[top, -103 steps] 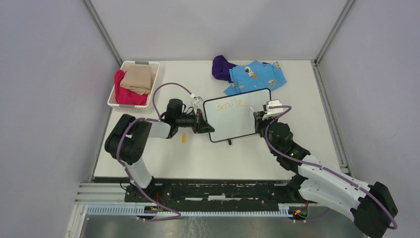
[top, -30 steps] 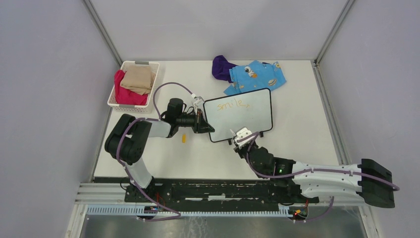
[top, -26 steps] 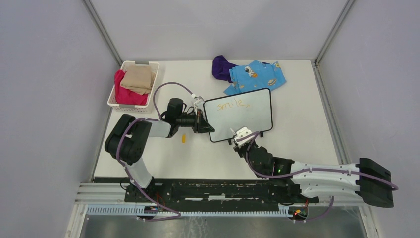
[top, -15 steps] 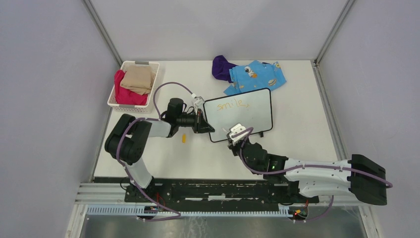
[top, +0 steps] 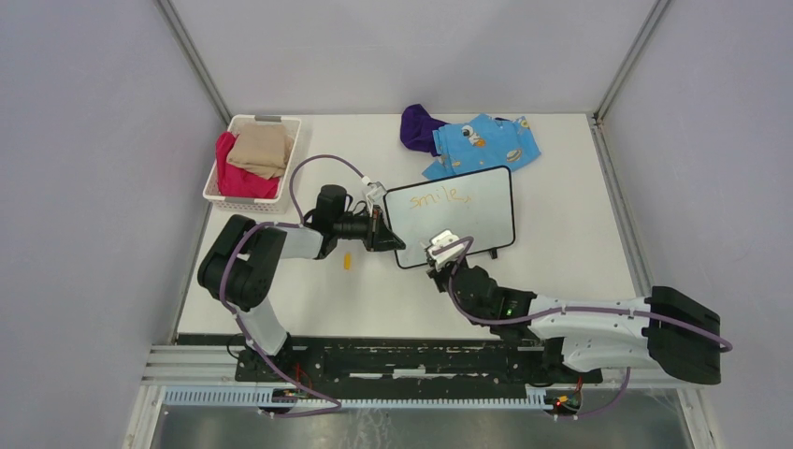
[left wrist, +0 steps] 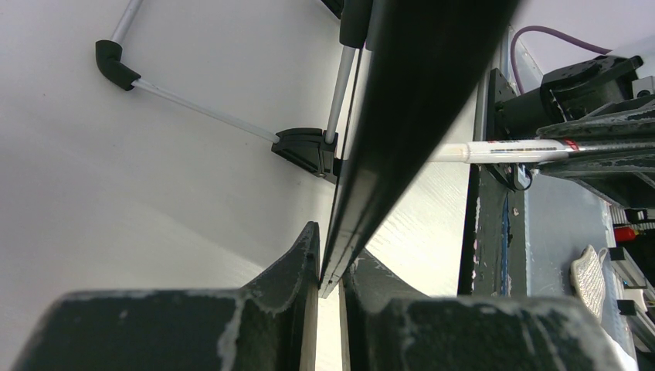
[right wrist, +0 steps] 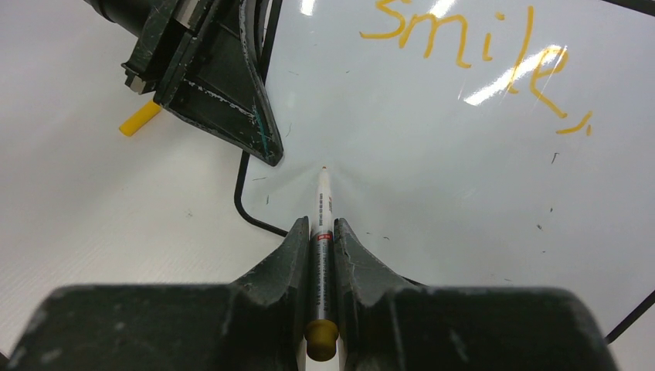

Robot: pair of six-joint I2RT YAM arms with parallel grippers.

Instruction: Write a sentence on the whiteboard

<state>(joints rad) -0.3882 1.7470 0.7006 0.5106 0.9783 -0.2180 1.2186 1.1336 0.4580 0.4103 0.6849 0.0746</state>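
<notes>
Between left fingers (left wrist: 290, 267), whiteboard (left wrist: 402, 100) edge (pinched firmly)

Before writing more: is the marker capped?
Uncapped: the marker shows a bare tip at the whiteboard; a yellow cap-like piece lies on the table.

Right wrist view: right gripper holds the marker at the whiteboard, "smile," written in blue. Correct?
Not blue: the right wrist view shows the writing in orange. The right gripper does hold the marker at the whiteboard.
</notes>
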